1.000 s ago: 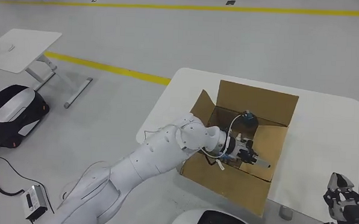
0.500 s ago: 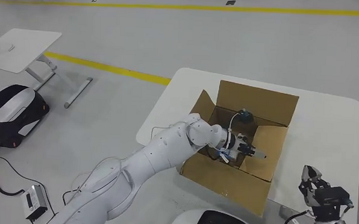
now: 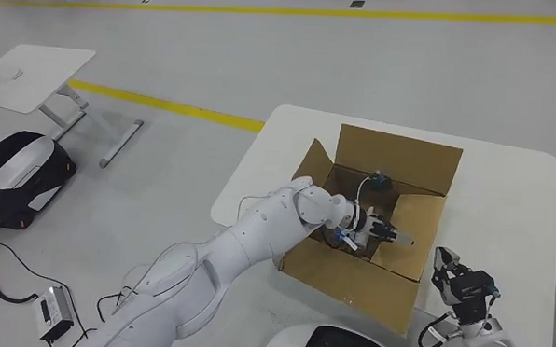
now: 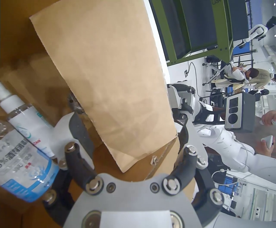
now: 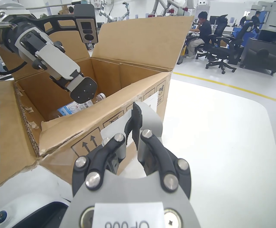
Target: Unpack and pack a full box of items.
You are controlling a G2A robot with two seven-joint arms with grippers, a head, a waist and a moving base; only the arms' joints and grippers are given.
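Cardboard box (image 3: pixel 400 155) stands open on the white table (image 3: pixel 511 184), and I have my left gripper (image 4: pixel 129 116) down inside it, jaws wide apart. The clear bottle (image 4: pixel 25 155) with the blue and white label lies in the box outside those jaws, just beside the outer face of one finger. My right gripper (image 5: pixel 134 123) sits over the table just beside the box's outer wall, jaws together. Over the last second it has come in from the table's near corner toward the box; the left has moved down and sideways.
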